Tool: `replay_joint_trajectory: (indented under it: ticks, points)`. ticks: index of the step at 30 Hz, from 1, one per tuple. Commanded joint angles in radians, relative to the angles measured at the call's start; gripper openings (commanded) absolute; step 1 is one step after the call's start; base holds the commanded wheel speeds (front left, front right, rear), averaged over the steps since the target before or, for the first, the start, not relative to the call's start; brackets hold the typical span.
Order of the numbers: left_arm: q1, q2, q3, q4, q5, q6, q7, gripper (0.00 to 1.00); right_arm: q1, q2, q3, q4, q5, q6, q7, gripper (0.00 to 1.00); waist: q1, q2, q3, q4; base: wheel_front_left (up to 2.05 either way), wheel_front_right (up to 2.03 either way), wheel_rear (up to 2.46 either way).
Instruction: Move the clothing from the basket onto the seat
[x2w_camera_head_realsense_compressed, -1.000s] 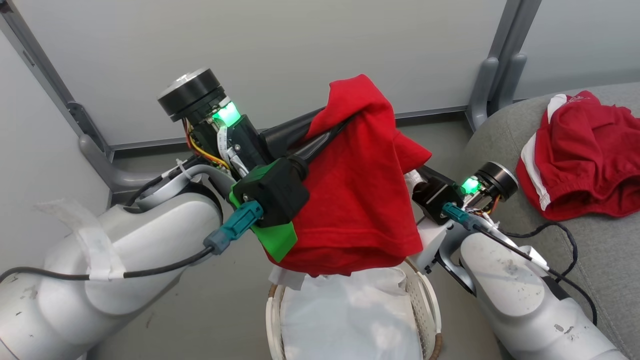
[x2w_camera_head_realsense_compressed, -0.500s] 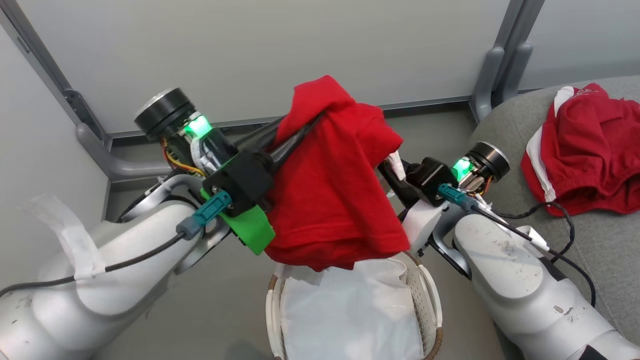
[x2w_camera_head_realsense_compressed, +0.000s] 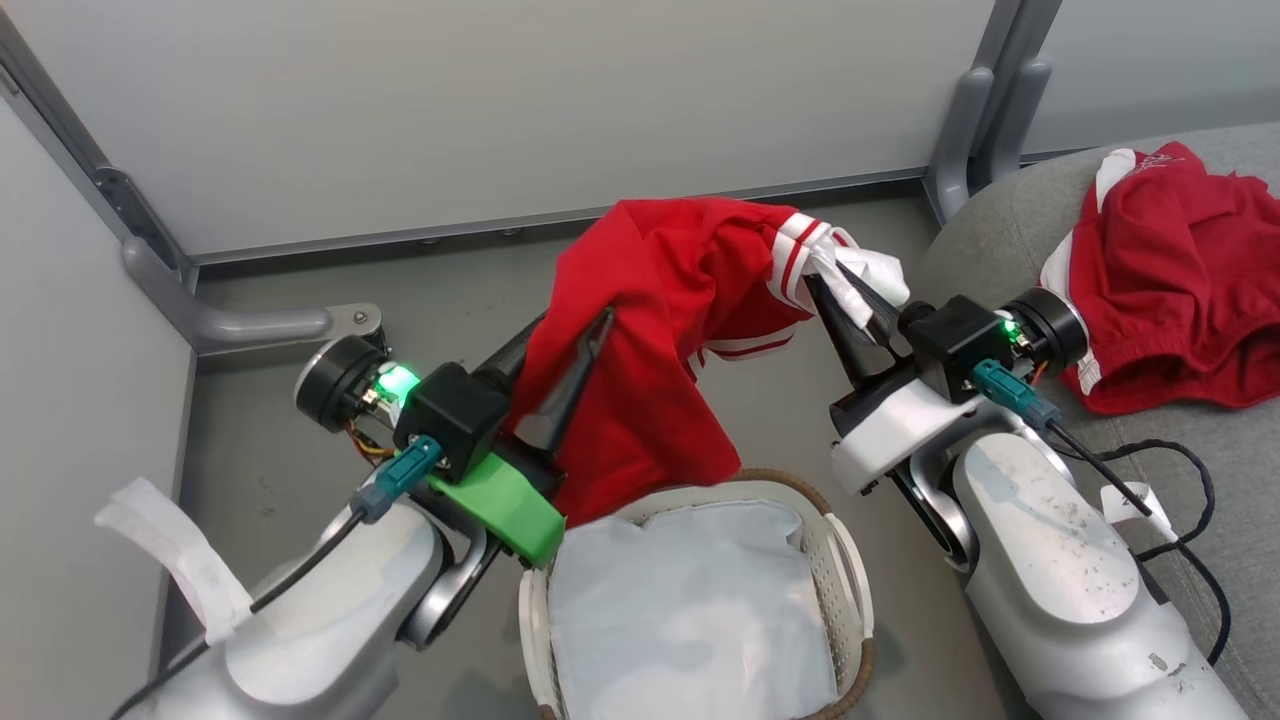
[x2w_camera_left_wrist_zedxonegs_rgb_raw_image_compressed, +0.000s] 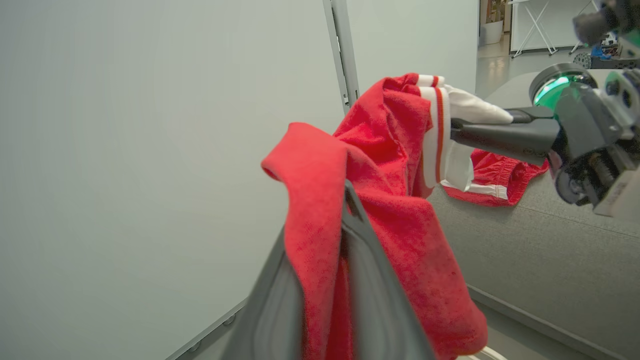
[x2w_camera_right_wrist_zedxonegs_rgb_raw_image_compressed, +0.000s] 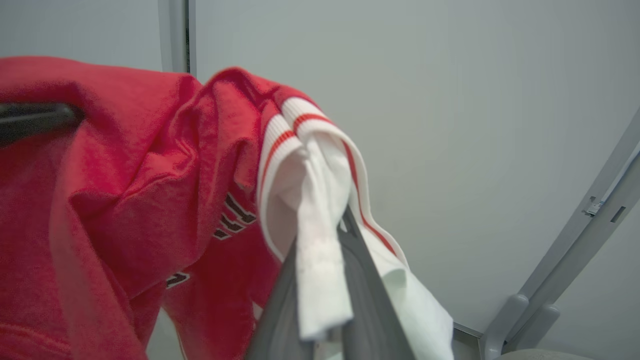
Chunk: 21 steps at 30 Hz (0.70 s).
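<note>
Bright red jersey (x2w_camera_head_realsense_compressed: 650, 330) is hanging in the air, stretched between the two grippers above the far end of the laundry basket (x2w_camera_head_realsense_compressed: 852, 570). On the left, the left gripper (x2w_camera_head_realsense_compressed: 575, 330) is pointing up and away, its two dark fingers standing slightly apart with a fold of the red cloth running between them; whether they are pinching it cannot be told. From there the body of the jersey is drooping, its lower edge overlapping the basket's brown braided rim in the head view. A white sheet (x2w_camera_head_realsense_compressed: 690, 610) is lying inside the basket. Further right, the right gripper (x2w_camera_head_realsense_compressed: 825, 295) is closing tightly on the jersey's white, red-striped trim, which is bunching between its fingers (x2w_camera_right_wrist_zedxonegs_rgb_raw_image_compressed: 367, 280). At the far right, red shorts (x2w_camera_head_realsense_compressed: 1170, 290) with white trim and a gathered waistband are lying crumpled on the grey sofa (x2w_camera_head_realsense_compressed: 1250, 520), well apart from the basket
</note>
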Motion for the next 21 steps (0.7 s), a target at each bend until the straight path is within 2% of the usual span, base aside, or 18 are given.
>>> replay_joint_trajectory:
  ticks: [1,6,12,21]
  points:
    - [0.045,-0.015,0.030,-0.002,-0.003,0.005,-0.004,1.00,0.020,0.001,-0.010,-0.015,-0.002,-0.001,-0.002,0.00,0.0000,0.0111,0.002,-0.001,0.00,0.00,0.00]
    - [0.166,-0.081,0.127,0.014,0.047,-0.022,-0.004,1.00,0.046,0.009,-0.049,-0.065,-0.016,-0.001,-0.002,0.00,0.0000,0.0111,0.004,-0.002,0.00,0.00,0.00]
    - [0.269,-0.141,0.215,0.042,0.120,-0.077,-0.003,1.00,0.072,0.011,-0.088,-0.105,-0.030,-0.001,-0.002,0.00,0.0000,0.0111,0.002,-0.001,0.00,0.00,0.00]
    - [0.357,-0.212,0.305,0.061,0.206,-0.136,-0.003,1.00,0.090,0.003,-0.149,-0.139,-0.051,-0.001,-0.002,0.00,0.0000,0.0111,-0.002,-0.004,0.00,0.00,0.00]
